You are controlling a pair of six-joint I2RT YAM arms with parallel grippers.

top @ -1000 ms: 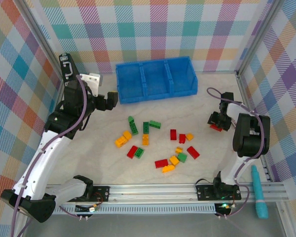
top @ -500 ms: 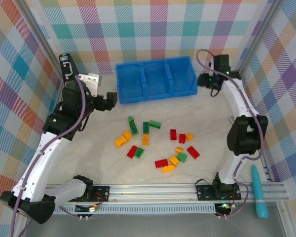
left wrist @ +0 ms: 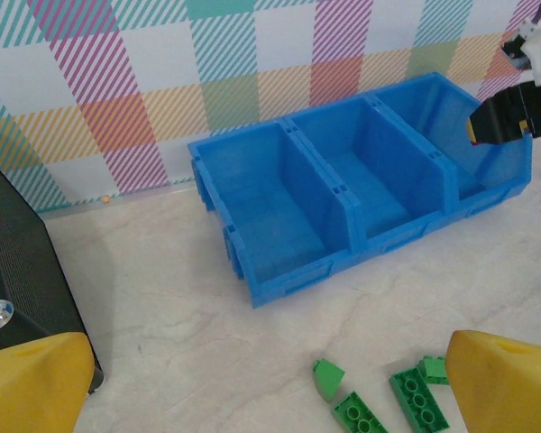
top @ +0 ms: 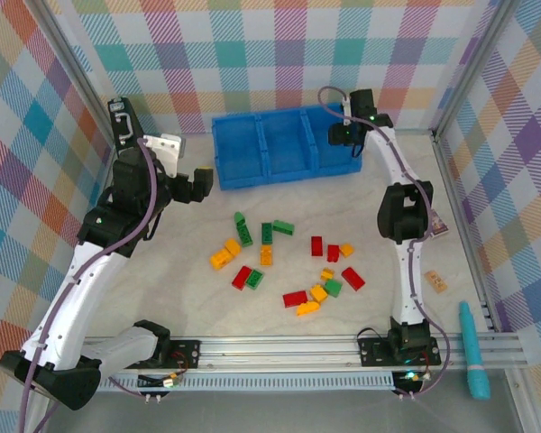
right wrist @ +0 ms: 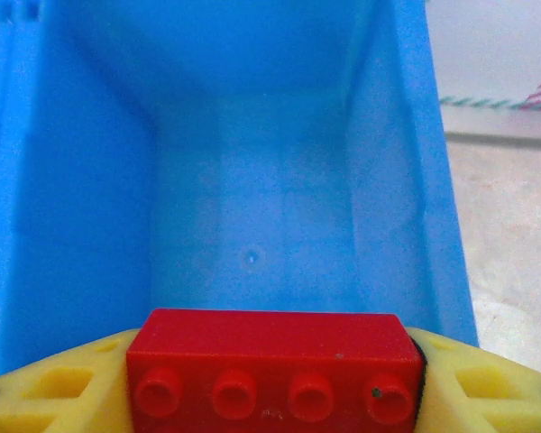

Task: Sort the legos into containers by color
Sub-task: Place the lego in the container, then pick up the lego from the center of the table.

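Right gripper [top: 342, 133]: hangs over the right-hand compartment of the containers [top: 252, 176]. Its jaws are clamped on the two ends of one red lego [right wrist: 269, 347], an oblong brick with a row of four studs facing the wrist camera, held above the bin's blue floor.

Left gripper [top: 200, 184]: jaws spread wide, nothing between the yellow fingers [left wrist: 36, 379]. It is poised above the table [top: 162, 271] just left of the tray, with a black case [left wrist: 18, 262] beside it.

Loose legos [top: 316, 245]: red, green and yellow-orange, scattered on the table in front of the tray and apart from it.
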